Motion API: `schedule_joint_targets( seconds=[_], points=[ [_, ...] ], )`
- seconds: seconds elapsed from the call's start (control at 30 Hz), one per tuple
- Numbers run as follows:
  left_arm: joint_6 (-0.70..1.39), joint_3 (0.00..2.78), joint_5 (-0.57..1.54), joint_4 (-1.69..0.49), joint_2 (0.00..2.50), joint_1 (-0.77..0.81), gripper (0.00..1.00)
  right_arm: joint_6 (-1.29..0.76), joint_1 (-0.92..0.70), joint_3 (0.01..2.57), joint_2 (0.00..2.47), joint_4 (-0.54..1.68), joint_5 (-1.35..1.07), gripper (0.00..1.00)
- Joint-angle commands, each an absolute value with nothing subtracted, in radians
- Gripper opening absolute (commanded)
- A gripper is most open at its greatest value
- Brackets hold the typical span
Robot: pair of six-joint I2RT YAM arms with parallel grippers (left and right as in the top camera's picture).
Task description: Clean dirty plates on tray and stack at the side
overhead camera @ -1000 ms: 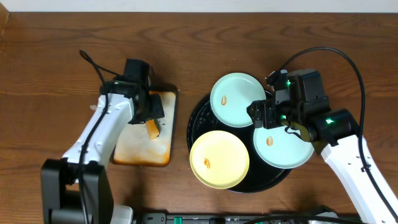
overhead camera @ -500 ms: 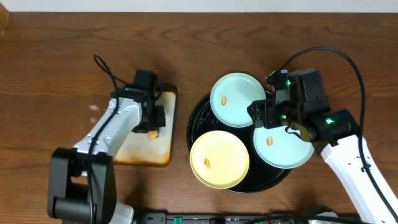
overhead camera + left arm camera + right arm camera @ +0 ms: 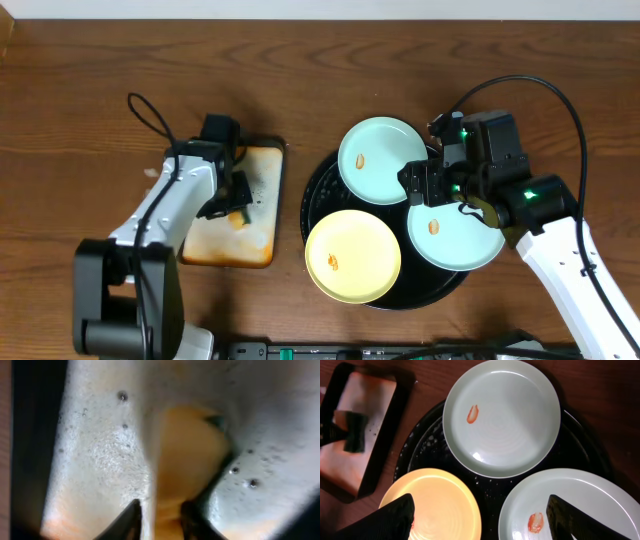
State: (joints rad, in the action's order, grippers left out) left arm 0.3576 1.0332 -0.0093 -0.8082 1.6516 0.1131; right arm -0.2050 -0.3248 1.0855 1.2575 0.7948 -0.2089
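Three plates lie on the round black tray (image 3: 313,190): a mint plate (image 3: 382,160) at the back, a yellow plate (image 3: 352,256) at the front and a second mint plate (image 3: 462,243) at the right, each with an orange speck. My right gripper (image 3: 428,190) hovers open and empty over them. The right wrist view shows the back mint plate (image 3: 502,415), the yellow plate (image 3: 435,505), the right mint plate (image 3: 580,505) and the tray (image 3: 492,487) below the gripper (image 3: 482,517). My left gripper (image 3: 232,203) is shut on a yellow sponge (image 3: 185,455), pressed onto the rectangular tray.
The orange-stained rectangular tray (image 3: 258,240) lies left of the black tray, wet and foamy in the left wrist view (image 3: 100,450). It also shows in the right wrist view (image 3: 375,395). Bare wooden table (image 3: 90,90) surrounds both trays.
My left gripper has shifted a little left and toward the front over the rectangular tray, with the sponge in it. The right arm and the plates have not moved.
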Motion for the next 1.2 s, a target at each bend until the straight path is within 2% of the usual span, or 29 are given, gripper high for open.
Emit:
schedule_joint_targets(
  seconds=[0.0,0.1,0.17,0.2,0.27,0.37,0.67,0.73,0.83,1.0,1.17],
  points=[
    [0.349,1.074,0.024,-0.818,1.571,0.113,0.4,-0.216,-0.334,1.102,1.264,0.793,-0.206,0.83],
    [0.348,1.074,0.023,-0.826,1.533,0.114,0.39,-0.216,-0.334,1.103,1.264,0.792,-0.206,0.85],
    [0.348,1.074,0.023,-0.822,1.516,0.115,0.29,-0.216,-0.334,1.102,1.264,0.788,-0.206,0.85],
    [0.348,1.074,0.023,-0.811,1.515,0.115,0.19,-0.215,-0.334,1.102,1.264,0.785,-0.206,0.86],
    [0.297,1.066,0.057,-0.78,1.518,0.125,0.08,-0.216,-0.334,1.102,1.264,0.78,-0.206,0.86],
    [0.214,1.046,0.118,-0.735,1.531,0.162,0.08,-0.216,-0.334,1.102,1.264,0.776,-0.206,0.86],
    [0.158,1.042,0.014,-0.756,1.663,0.178,0.08,-0.216,-0.334,1.102,1.264,0.778,-0.206,0.85],
    [0.211,1.042,-0.052,-0.79,1.682,0.15,0.08,-0.216,-0.334,1.102,1.264,0.778,-0.206,0.85],
    [0.408,1.042,-0.193,-0.898,1.686,0.067,0.08,-0.216,-0.334,1.103,1.264,0.778,-0.207,0.85],
    [0.432,1.042,-0.135,-0.937,1.664,-0.066,0.07,-0.215,-0.334,1.102,1.264,0.777,-0.206,0.86],
    [0.332,1.048,-0.029,-0.912,1.624,-0.068,0.08,-0.212,-0.334,1.102,1.264,0.777,-0.206,0.87]
  ],
)
